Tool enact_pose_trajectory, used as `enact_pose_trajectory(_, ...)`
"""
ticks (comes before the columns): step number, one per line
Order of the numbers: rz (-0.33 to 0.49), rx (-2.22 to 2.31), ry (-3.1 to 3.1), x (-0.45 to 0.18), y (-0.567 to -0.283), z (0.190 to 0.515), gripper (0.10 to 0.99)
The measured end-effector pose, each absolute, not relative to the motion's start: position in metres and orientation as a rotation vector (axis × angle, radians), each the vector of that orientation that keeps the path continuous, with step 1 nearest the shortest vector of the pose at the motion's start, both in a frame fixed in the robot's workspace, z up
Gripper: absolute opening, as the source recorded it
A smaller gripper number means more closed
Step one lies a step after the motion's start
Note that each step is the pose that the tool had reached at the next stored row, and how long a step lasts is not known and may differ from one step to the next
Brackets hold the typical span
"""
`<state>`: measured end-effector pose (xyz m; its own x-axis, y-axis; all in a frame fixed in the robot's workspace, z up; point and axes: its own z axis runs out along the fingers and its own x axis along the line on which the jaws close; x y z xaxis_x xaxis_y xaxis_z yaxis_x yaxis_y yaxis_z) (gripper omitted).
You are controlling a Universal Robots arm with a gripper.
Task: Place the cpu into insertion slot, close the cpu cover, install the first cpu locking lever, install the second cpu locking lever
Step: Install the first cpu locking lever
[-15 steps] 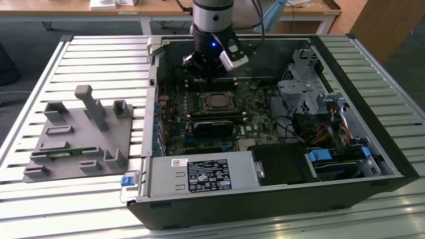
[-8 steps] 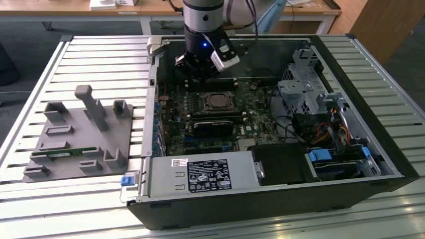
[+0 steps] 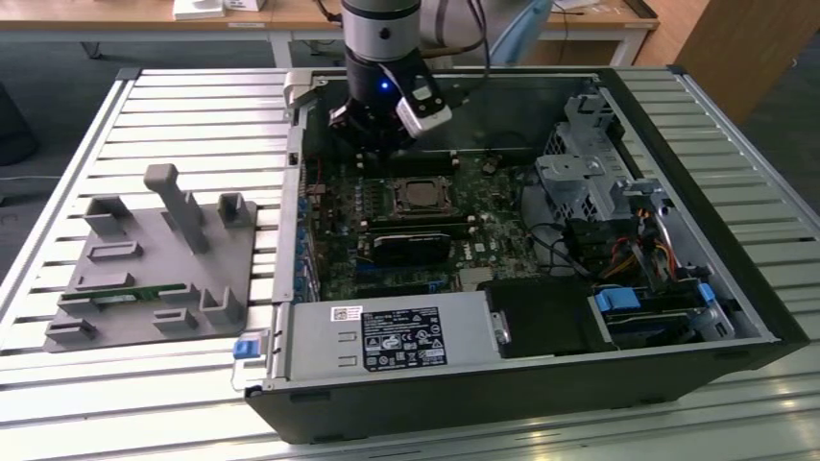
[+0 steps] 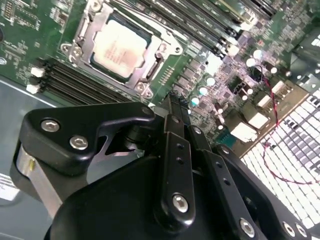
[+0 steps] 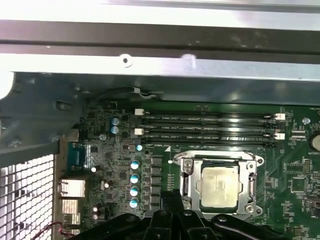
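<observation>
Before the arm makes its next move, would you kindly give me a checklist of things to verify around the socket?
1. cpu lying flat in the insertion slot: ok.
2. cpu cover down around the cpu: ok.
3. Both locking levers latched: cannot tell.
4. gripper shut and empty: ok.
5. gripper apart from the cpu cover: ok.
</observation>
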<state>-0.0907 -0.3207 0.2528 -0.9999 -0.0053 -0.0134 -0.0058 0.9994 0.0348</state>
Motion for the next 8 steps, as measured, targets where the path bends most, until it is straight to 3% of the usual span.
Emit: enact_pose_trajectory(8, 0.065, 0.0, 3.127, -0.0973, -0.3136, 0.2528, 0.118)
